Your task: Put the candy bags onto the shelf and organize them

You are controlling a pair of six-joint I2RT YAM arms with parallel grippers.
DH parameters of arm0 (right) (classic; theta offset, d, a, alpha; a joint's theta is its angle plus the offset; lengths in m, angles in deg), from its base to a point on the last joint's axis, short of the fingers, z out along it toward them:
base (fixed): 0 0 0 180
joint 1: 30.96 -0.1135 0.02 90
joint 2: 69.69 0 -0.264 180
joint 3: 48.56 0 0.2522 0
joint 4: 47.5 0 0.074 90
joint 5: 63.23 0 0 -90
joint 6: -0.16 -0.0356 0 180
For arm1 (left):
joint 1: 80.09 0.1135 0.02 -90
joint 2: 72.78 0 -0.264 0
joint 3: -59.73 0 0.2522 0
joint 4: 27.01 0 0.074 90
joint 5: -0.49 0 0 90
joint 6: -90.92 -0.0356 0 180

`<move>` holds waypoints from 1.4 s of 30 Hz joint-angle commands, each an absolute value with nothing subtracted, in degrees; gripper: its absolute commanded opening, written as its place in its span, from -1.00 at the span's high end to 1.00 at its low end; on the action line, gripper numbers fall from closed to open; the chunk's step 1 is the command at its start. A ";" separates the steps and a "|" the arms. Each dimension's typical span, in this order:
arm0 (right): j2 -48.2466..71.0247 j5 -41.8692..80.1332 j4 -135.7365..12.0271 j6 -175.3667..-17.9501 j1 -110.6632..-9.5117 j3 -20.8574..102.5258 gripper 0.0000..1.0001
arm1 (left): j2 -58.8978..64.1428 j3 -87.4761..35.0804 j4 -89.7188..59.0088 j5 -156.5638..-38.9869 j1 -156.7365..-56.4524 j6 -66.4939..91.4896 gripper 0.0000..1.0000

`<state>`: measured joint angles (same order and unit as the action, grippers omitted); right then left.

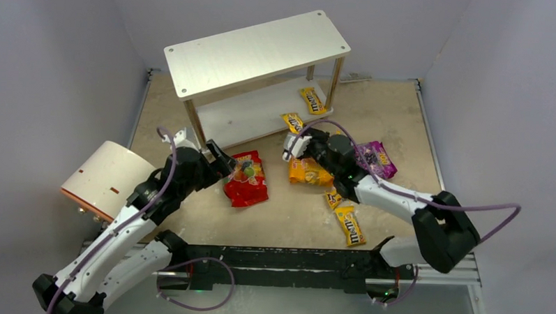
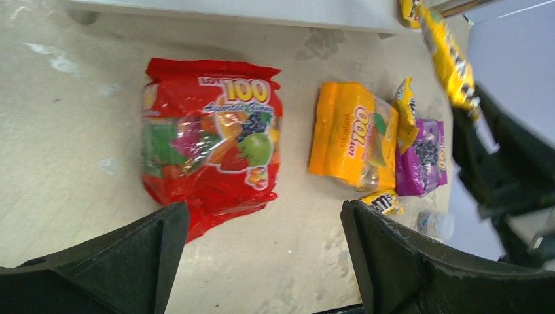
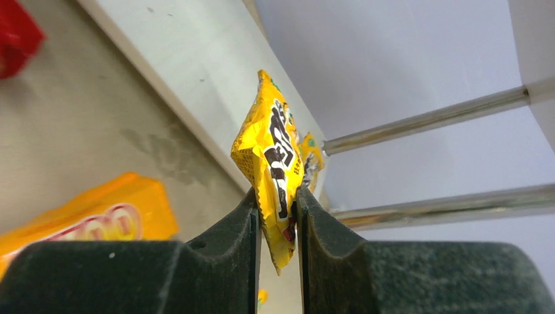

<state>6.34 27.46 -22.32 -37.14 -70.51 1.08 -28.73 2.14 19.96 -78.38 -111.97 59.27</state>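
The tabletop (image 1: 287, 213) is carrying everything, and the shelf (image 1: 258, 58) is standing at its far side. Its top board is lying bare, while its lower board (image 1: 248, 121) is holding one shelved packet (image 1: 312, 100) near the right end.

In front of the shelf the large red bag (image 1: 246, 178) is lying flat. The left gripper (image 2: 262, 219) is hanging over the bag's near edge with its fingers spread wide, gripping nothing. To the right, the orange-yellow bag (image 1: 308, 172) is lying just beside the purple bag (image 1: 376, 159). Two loose packets (image 1: 349, 224) are sitting nearer the arm bases.

The right gripper (image 3: 278, 203) is pinching the held packet (image 3: 271, 157) by one end with its jaws closed tight on the foil, so the packet's long axis is running straight out from the fingertips.

The coming move is turning on one relation — the front edge of the lower board is lying directly ahead of the held packet, just past its free end. In the right wrist view the shelved packet is showing close behind it. The right arm is far the nearer of the two to that opening.

By my judgement the packet is pointing end-first at the gap between the boards. The next step is probably calling for a short reach forward under the top board, keeping low enough to clear it, before the jaws let go.
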 commanded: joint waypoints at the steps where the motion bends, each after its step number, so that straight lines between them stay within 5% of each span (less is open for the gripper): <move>1: 15.03 18.69 -25.40 -29.41 -65.05 11.76 0.73 | -33.59 6.74 21.11 -75.81 -111.63 55.50 -0.85; 16: 39.36 15.85 -24.88 -24.36 -58.33 30.90 0.69 | -34.86 7.56 19.06 -74.55 -111.65 53.24 -0.88; 42: 42.68 20.49 -30.14 -19.76 -55.39 33.34 0.41 | -34.01 10.77 15.82 -75.65 -111.64 55.39 -0.89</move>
